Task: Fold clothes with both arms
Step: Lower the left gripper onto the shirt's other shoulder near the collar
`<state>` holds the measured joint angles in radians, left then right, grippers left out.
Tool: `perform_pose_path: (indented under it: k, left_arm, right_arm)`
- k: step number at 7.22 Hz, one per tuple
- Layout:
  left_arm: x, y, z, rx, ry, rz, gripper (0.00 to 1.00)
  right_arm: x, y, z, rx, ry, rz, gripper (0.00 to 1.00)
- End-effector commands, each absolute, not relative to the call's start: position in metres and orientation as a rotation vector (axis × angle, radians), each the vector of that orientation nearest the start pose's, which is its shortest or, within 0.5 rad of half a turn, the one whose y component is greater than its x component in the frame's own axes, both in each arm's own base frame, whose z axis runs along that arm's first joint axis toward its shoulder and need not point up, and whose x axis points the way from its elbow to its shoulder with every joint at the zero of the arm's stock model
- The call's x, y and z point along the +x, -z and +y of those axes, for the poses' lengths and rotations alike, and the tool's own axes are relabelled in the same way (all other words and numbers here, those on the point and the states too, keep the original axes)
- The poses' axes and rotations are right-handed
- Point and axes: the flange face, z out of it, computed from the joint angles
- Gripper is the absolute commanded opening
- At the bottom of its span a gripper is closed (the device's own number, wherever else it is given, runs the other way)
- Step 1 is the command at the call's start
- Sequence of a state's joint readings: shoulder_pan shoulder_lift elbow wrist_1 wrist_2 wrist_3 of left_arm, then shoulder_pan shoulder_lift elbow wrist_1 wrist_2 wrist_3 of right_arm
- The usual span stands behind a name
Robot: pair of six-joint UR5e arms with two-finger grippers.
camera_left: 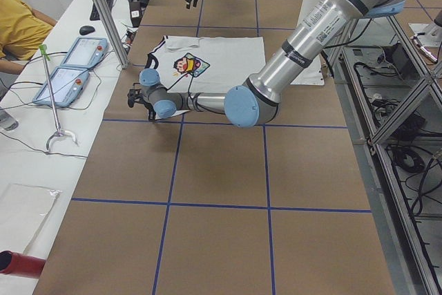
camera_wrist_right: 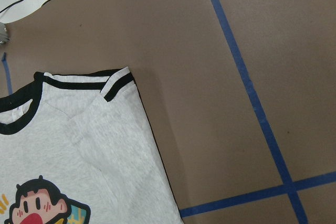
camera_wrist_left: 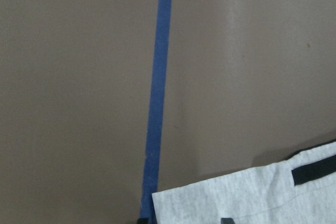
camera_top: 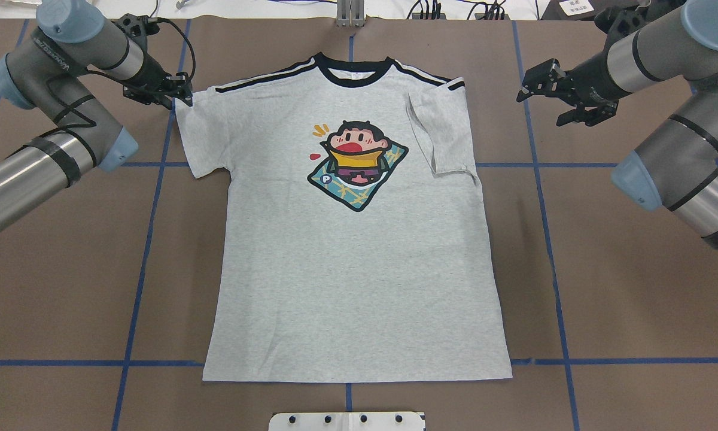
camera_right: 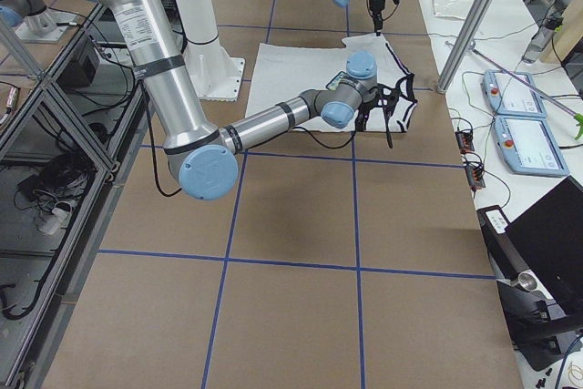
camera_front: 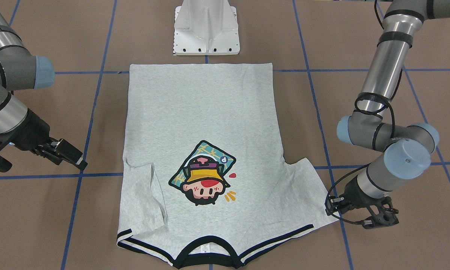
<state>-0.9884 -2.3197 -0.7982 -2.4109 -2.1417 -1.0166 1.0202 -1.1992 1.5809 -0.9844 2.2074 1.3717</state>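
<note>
The T-shirt (camera_top: 359,257) lies flat and face up in the middle of the desk (camera_top: 634,311), hem toward the robot's edge, black collar (camera_front: 225,260) toward the far edge. It is a light, speckled grey knit with few wrinkles. The cartoon print (camera_top: 359,163) sits on the chest, and black-and-white stripes run along both shoulders.

The right-side sleeve (camera_top: 446,134) is folded in over the body and its free edge makes a slanted crease. The left-side sleeve (camera_top: 200,134) lies spread out on the brown surface. The label inside the collar is too small for me to read, and the front-facing view just takes in the collar's outer edge.

My left gripper (camera_top: 179,96) is at the outer shoulder corner of the spread sleeve, toward the far left corner. Its wrist camera catches only two dark fingertips (camera_wrist_left: 226,220) at the frame's bottom edge. They stand apart with the sleeve corner between them, and I can't tell whether they touch the cloth.

My right gripper (camera_top: 535,84) hangs toward the far right corner, well apart from the shirt. Its wrist camera shows no fingers, but its jaws stand wide open.

Blue tape (camera_top: 544,179) grids the matte desk, and the white pedestal (camera_front: 207,28) stands at the robot's edge, just beyond the hem.
</note>
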Motion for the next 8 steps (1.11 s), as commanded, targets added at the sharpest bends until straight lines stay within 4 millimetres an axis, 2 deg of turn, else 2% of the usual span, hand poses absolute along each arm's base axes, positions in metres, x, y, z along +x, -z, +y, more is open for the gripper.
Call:
perform_pose_path:
  k: [1,2,3,4,5,6,8]
  left_arm:
    - [0.381,-0.470,-0.721,0.174,0.173,0.932,0.47]
    - [0.381,-0.470,-0.721,0.178,0.173,0.932,0.34]
    - [0.381,-0.471,-0.721,0.182,0.173,0.933,0.05]
    - [0.382,-0.471,-0.720,0.180,0.171,0.935,0.00]
    - [0.382,-0.467,-0.721,0.186,0.168,0.939,0.00]
    - [0.382,-0.455,-0.721,0.200,0.160,0.956,0.00]
    - [0.381,-0.396,-0.719,0.256,0.153,1.033,0.00]
  right_arm:
    - [-0.271,-0.373,-0.584,0.060,-0.428,-1.109,1.00]
    - [-0.270,-0.373,-0.584,0.061,-0.429,-1.110,1.00]
    - [-0.270,-0.372,-0.583,0.060,-0.430,-1.111,1.00]
    - [-0.271,-0.375,-0.583,0.057,-0.431,-1.107,1.00]
    - [-0.271,-0.377,-0.583,0.053,-0.431,-1.106,1.00]
    - [-0.270,-0.378,-0.583,0.053,-0.433,-1.105,1.00]
    - [-0.271,-0.376,-0.583,0.047,-0.425,-1.111,1.00]
